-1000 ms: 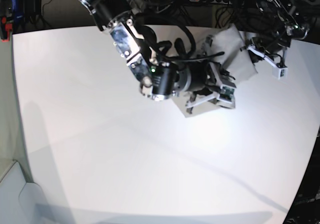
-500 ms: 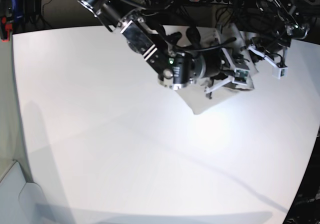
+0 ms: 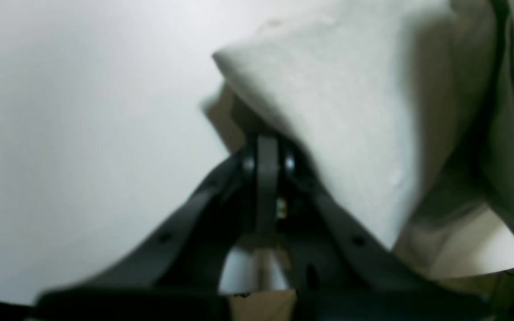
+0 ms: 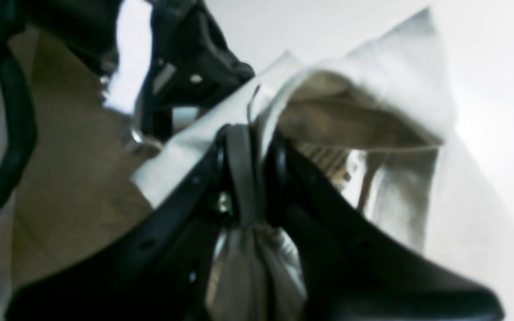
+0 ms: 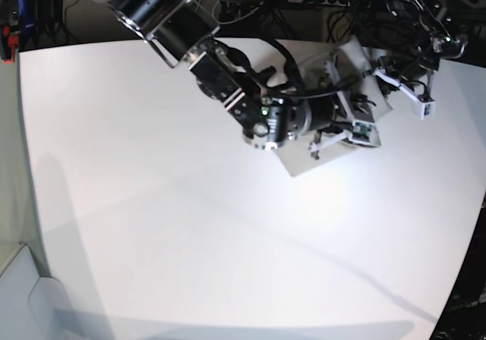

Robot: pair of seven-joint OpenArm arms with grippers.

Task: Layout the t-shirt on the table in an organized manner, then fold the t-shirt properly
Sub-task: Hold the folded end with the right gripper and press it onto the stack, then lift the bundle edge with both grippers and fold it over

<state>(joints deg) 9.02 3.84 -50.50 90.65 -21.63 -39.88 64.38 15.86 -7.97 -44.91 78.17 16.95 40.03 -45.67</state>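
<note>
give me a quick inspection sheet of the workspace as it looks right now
surface: white table, mostly bare, with arm shadows across it
job's things: t-shirt bunched at the far side under the arms, not laid flat, not folded
clutter: nothing seen on the table
grippers: right gripper shut on a fold of the t-shirt; left gripper shut, cloth draped against its tip, grip not clear
cables: black cables loop along the right arm above the cloth
surroundings: dark gear and wiring behind the table's far edge; details too dim to tell
</note>
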